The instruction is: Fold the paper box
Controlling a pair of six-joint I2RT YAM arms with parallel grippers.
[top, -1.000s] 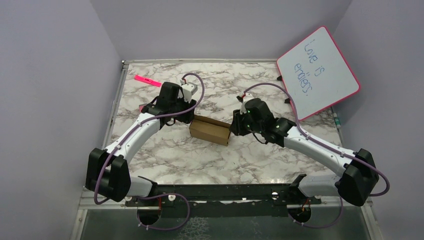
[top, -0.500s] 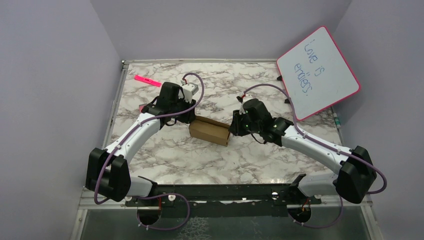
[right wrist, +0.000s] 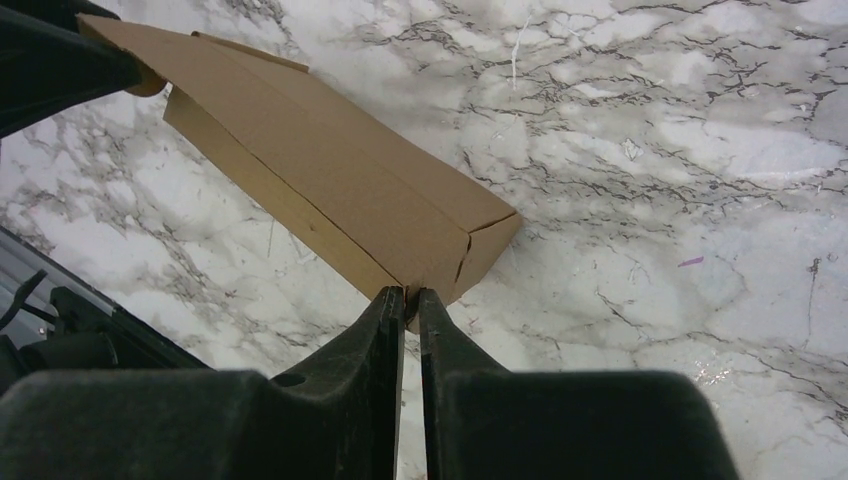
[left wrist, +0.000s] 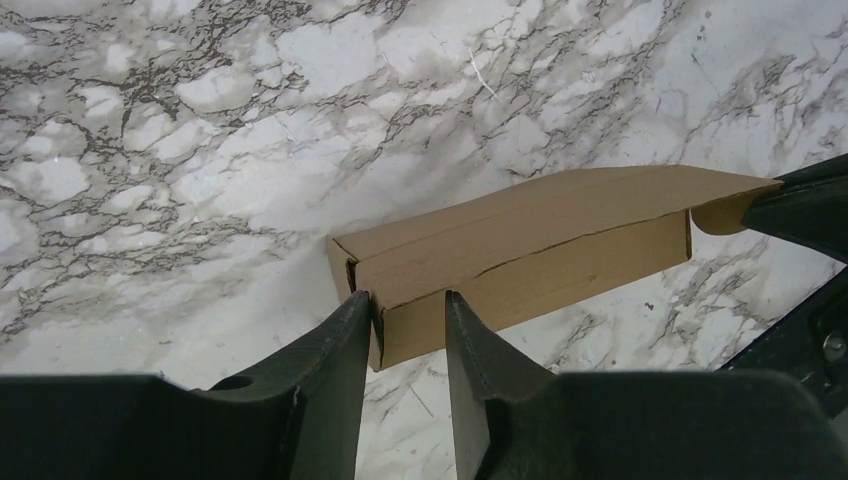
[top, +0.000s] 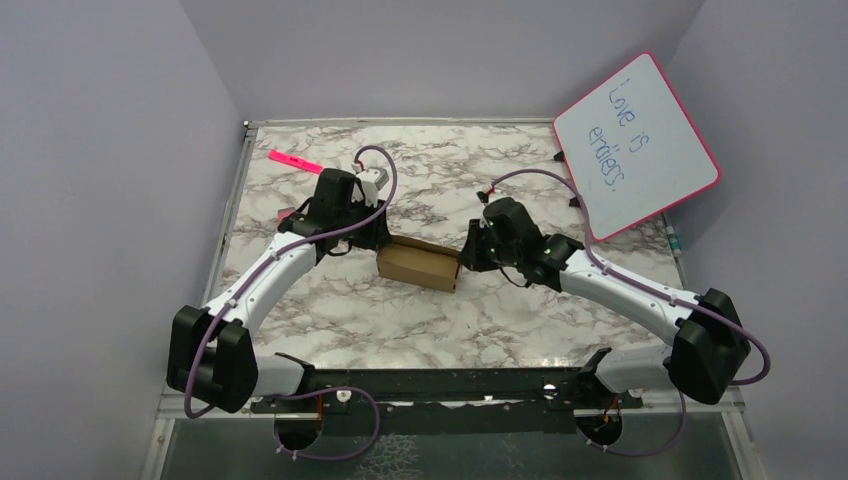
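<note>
The paper box (top: 418,262) is a small, open brown cardboard box held above the marble table between my two arms. My left gripper (top: 378,240) is at its left end. In the left wrist view the near-left corner of the box (left wrist: 520,250) sits between the jaws of that gripper (left wrist: 408,300), one finger against the end face and the other against the long side. My right gripper (top: 463,255) is at the right end. In the right wrist view its jaws (right wrist: 411,295) are nearly together, pinching the thin cardboard edge at a corner of the box (right wrist: 340,190).
A pink-framed whiteboard (top: 635,145) leans at the back right, with a marker (top: 676,240) near the table's right edge. A pink strip (top: 295,160) lies at the back left. Purple walls close in both sides and the back.
Both pairs of jaws have narrowed onto the box ends. The left arm's elbow has swung slightly left, and the box has shifted a touch to the left.
</note>
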